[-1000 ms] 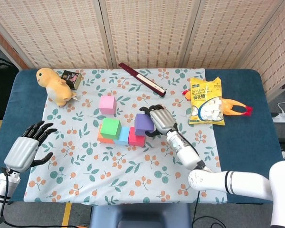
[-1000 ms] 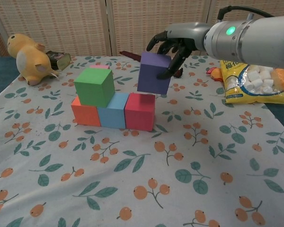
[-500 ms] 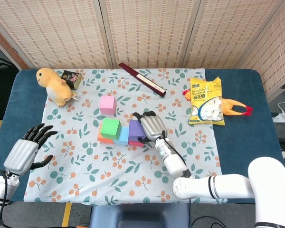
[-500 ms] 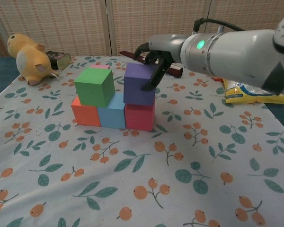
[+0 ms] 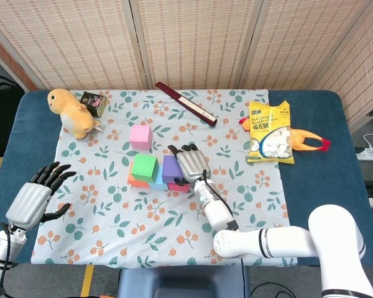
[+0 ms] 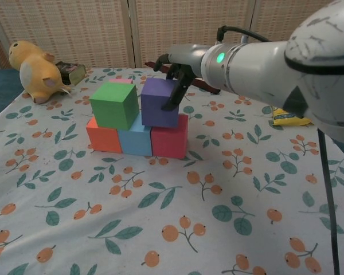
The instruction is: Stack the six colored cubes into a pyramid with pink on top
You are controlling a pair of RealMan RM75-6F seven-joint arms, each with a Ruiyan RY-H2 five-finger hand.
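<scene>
A: What is the right robot hand [image 6: 173, 71] doing?

B: It grips the purple cube [image 6: 158, 102], fingers [image 6: 173, 94] curled down its right side. That cube sits on the second tier, across the blue cube [image 6: 135, 137] and the red cube [image 6: 169, 137].

A: And beside it?

B: The green cube [image 6: 114, 104] is on the same tier, just left of the purple one, over the orange cube [image 6: 103, 137] and the blue. Orange, blue and red stand touching in a row on the floral cloth [image 6: 160, 217].

A: The pink cube?

B: The pink cube [image 5: 140, 136] stands alone on the cloth behind the stack, near but apart.

A: The other robot hand?

B: The left robot hand [image 5: 32, 197] hangs at the surface [image 5: 311, 180] edge, fingers spread, holding nothing. A yellow plush toy [image 5: 71, 112] and a marshmallow bag [image 5: 270, 133] lie further out.
</scene>
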